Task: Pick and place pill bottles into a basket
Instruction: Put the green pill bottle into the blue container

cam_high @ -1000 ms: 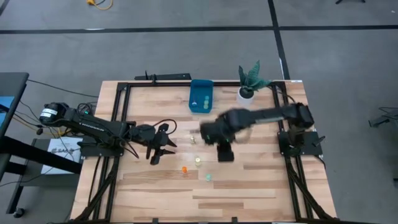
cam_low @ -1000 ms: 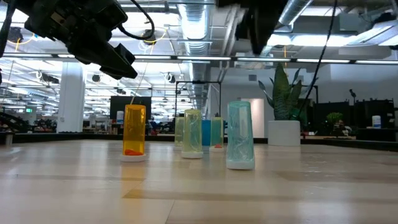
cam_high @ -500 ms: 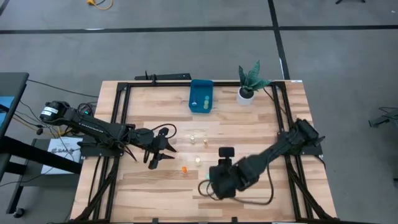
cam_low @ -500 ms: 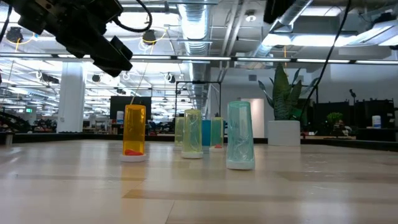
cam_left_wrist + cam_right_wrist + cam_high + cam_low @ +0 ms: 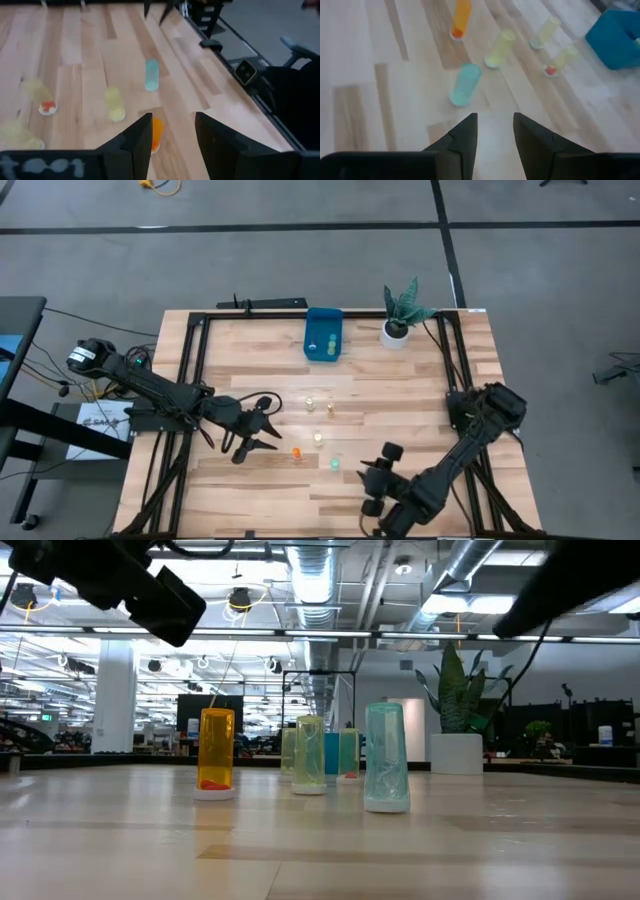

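Observation:
Several tiny translucent pill bottles stand upright on the wooden table: an orange one (image 5: 296, 452), a yellow one (image 5: 318, 438), a green one (image 5: 335, 464) and two pale ones (image 5: 320, 406). The blue basket (image 5: 324, 335) sits at the far edge with a few bottles inside. My left gripper (image 5: 268, 435) hovers open just left of the orange bottle (image 5: 156, 134), which shows between its fingers and partly behind one. My right gripper (image 5: 368, 477) is open near the front edge and points at the green bottle (image 5: 465, 84) a short way ahead.
A potted plant (image 5: 400, 315) in a white pot stands right of the basket. A black frame (image 5: 195, 370) runs along the table's sides. Bare wood lies between the bottles and the basket, and along the near edge (image 5: 250, 500).
My right gripper has swung from above the table's middle toward the near edge and come down, turning until it faces the bottles. My left gripper has drifted toward the near edge, closer to the orange bottle. The bottles have stayed put.

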Robot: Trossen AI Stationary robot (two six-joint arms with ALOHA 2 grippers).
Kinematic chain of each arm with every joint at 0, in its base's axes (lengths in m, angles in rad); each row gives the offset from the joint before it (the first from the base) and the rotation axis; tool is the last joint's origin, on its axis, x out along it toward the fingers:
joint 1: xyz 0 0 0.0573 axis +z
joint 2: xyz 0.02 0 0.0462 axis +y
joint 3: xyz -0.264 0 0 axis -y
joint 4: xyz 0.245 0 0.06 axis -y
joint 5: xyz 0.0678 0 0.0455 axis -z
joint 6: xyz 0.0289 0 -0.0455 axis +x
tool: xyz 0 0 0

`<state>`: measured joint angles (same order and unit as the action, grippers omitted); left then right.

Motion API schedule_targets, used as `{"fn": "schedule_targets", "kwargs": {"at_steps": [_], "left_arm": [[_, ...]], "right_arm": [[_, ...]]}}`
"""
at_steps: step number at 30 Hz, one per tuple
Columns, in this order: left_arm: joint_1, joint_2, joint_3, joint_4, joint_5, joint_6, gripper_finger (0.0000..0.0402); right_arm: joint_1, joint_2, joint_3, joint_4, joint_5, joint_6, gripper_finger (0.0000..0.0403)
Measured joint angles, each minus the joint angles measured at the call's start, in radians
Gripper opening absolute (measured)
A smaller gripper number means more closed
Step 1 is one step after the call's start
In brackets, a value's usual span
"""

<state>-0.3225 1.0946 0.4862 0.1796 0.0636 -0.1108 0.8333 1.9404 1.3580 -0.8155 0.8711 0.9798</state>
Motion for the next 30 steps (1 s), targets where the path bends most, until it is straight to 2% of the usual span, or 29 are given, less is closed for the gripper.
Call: {"fn": "schedule_targets", "kwargs": {"at_steps": [5, 8, 12, 17, 21, 25, 30], "left_arm": [[0.000, 0.000, 0.000, 0.021, 0.000, 0.002, 0.0137], [0.000, 0.000, 0.000, 0.022, 0.000, 0.012, 0.0137], [0.000, 0.000, 0.000, 0.022, 0.000, 0.030, 0.0137], [0.001, 0.000, 0.000, 0.022, -0.027, 0.065, 0.0137], [0.001, 0.000, 0.000, 0.021, -0.083, 0.066, 0.0137], [0.001, 0.000, 0.000, 0.021, -0.132, 0.067, 0.0137], [0.001, 0.000, 0.000, 0.021, -0.136, 0.081, 0.0137]], "right_arm": [[0.024, 0.000, -0.226, 0.370, 0.121, 0.051, 0.0118], [0.016, 0.000, -0.330, 0.556, 0.128, 0.038, 0.0118], [-0.015, 0.000, -0.414, 0.691, 0.127, 0.040, 0.0118], [-0.072, 0.000, -0.435, 0.706, 0.117, 0.189, 0.0118], [-0.113, 0.000, -0.434, 0.720, 0.049, 0.298, 0.0118], [-0.130, 0.000, -0.410, 0.721, -0.028, 0.249, 0.0118], [-0.136, 0.000, -0.401, 0.709, -0.074, 0.227, 0.0118]]}}
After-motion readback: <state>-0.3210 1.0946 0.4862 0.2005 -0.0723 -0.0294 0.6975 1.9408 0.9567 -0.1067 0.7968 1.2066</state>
